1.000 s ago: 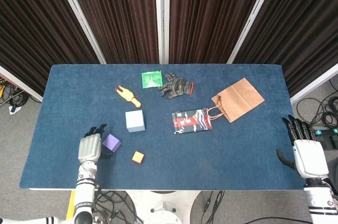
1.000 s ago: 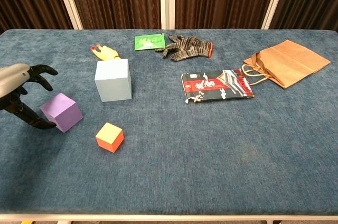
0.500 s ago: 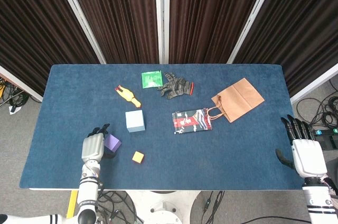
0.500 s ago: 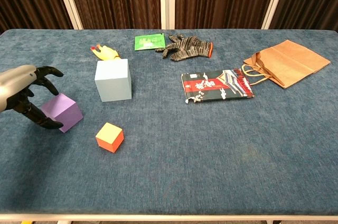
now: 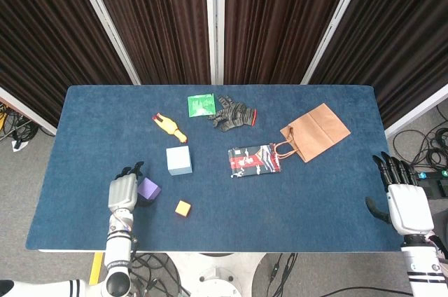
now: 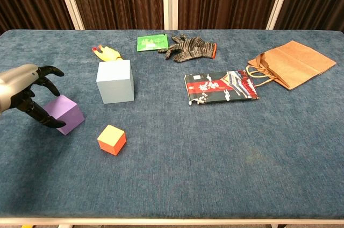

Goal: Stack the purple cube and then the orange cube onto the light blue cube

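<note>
The purple cube (image 5: 149,189) (image 6: 66,113) sits on the blue table near its front left. My left hand (image 5: 122,190) (image 6: 26,91) is at the cube's left side. Its fingers arch apart over the cube's top edge and the thumb reaches down by the left face. I cannot tell whether they touch, and the cube rests on the table. The light blue cube (image 5: 178,160) (image 6: 115,81) stands just behind and to the right. The small orange cube (image 5: 183,207) (image 6: 112,139) lies in front of it. My right hand (image 5: 404,204) hangs open off the table's right edge.
Behind the light blue cube lies a yellow rubber chicken (image 5: 169,126) (image 6: 107,53). A green packet (image 5: 201,104) and a grey glove (image 5: 233,115) sit at the back. A printed pouch (image 5: 253,160) and a brown paper bag (image 5: 316,131) lie to the right.
My left hand has moved in toward the purple cube, so its fingers now reach over the cube's left side. The cubes have stayed put. The right hand has barely shifted.
</note>
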`<state>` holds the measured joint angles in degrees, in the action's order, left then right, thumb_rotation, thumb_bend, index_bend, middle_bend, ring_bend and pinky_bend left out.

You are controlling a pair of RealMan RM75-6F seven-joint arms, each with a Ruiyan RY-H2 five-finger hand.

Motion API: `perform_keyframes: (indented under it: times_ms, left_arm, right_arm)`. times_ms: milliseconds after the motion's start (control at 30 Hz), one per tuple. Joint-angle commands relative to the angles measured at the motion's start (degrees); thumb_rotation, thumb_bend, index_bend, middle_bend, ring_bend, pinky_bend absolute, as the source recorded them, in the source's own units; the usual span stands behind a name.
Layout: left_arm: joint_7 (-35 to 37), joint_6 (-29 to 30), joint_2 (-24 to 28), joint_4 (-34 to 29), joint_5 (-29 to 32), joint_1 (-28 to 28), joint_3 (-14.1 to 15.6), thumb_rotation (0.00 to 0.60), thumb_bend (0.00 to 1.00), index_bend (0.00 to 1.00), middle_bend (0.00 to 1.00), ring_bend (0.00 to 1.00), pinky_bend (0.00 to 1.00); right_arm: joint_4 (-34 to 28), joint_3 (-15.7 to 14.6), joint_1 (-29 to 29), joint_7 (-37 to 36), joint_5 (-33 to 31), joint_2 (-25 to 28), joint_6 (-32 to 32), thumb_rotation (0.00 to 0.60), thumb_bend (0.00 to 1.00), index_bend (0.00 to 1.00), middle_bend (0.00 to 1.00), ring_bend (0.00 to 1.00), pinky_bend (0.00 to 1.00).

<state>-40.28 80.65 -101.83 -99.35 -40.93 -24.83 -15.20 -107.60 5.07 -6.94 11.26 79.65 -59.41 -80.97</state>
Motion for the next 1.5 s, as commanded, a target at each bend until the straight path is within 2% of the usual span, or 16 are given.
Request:
perform_keyframes:
  times_ms: [33, 567, 933, 1167, 1367, 1500]
  left_arm:
    - [0.14, -0.27, -0.18, 0.42, 0.40, -0.44, -0.36, 0.600, 0.12, 0.19, 0.42, 0.17, 0.24]
    - [-0.31, 0.71, -1.45, 3.44, -0.18, -1.72, 0.71, 0.600, 0.12, 0.19, 0.51, 0.20, 0.26]
    - [0.29, 1.11, -1.62, 3.30, -0.49, -1.74, 0.69, 0.600, 0.14, 0.21, 0.61, 0.26, 0.27]
    - [0.21, 1.59, -0.94, 1.90, -0.48, -1.74, 0.26, 0.600, 0.16, 0.22, 0.62, 0.27, 0.27]
    - [-1.30, 0.61, 2.56, 0.16, -2.44, -2.90, -0.03, 0.600, 0.16, 0.22, 0.62, 0.27, 0.27]
    - [-2.47, -4.28, 9.04, 0.36, -9.26, -5.26, 2.21, 0.600, 0.16, 0.22, 0.61, 0.27, 0.27]
  right_arm:
    - [-0.04, 0.01, -0.06, 0.14, -0.11, -0.04, 0.07, 0.600, 0.24, 0.01, 0.00, 0.00, 0.00]
    - [0.00, 0.15, -0.13, -0.23, -0.41, 0.17, 0.09, 0.600, 0.24, 0.01, 0.00, 0.00, 0.00]
    - [0.02, 0.29, -0.34, -0.11, -1.02, 0.10, 0.42, 0.600, 0.24, 0.01, 0.00, 0.00, 0.00]
    - [0.06, 0.22, -0.32, -0.22, -0.99, 0.21, 0.41, 0.600, 0.24, 0.01, 0.00, 0.00, 0.00]
    - [0.20, 0.27, -0.30, -0.51, -0.73, 0.21, 0.18, 0.600, 0.24, 0.01, 0.00, 0.00, 0.00]
    - [0.84, 0.36, -0.16, -1.09, 0.24, -0.11, -0.66, 0.600, 0.24, 0.01, 0.00, 0.00, 0.00]
